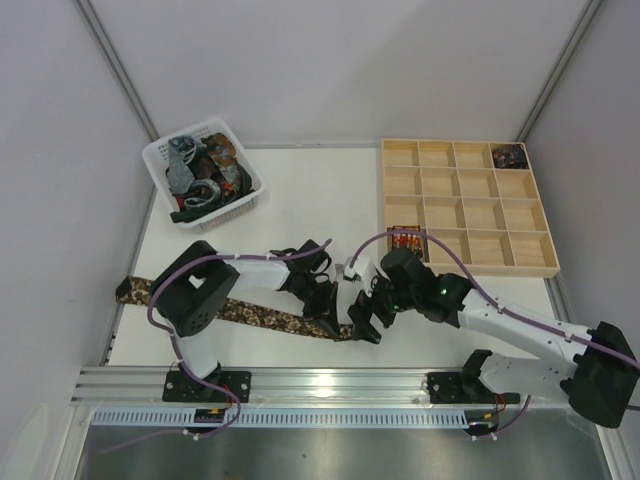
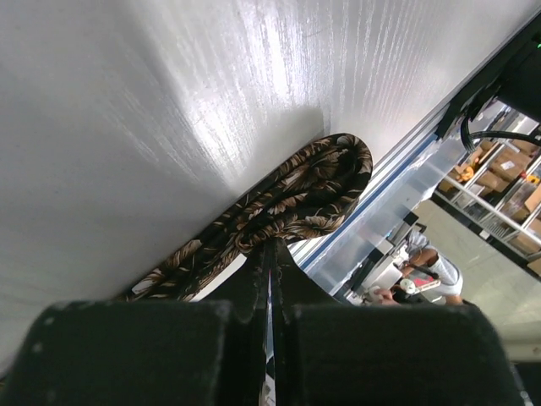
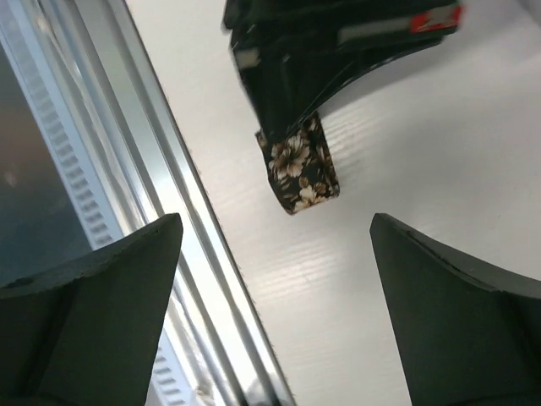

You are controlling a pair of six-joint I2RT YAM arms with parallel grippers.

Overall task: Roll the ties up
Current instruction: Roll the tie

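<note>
The left gripper (image 2: pixel 270 247) is clamped shut on the dark brown floral tie (image 2: pixel 313 190). The tie's end forms a small coil just past its fingertips, near the front edge of the white bench (image 1: pixel 300 200). The right gripper (image 3: pixel 275 222) stands spread wide with nothing in it, and the coil lies just ahead of its fingers, untouched. The rest of the tie trails left across the bench to its left edge. Farther back are a white basket (image 1: pixel 232 207) of loose ties (image 1: pixel 205 175) and a wooden compartment tray (image 1: pixel 470 270) with rolled ties (image 1: pixel 510 155) in two cells.
</note>
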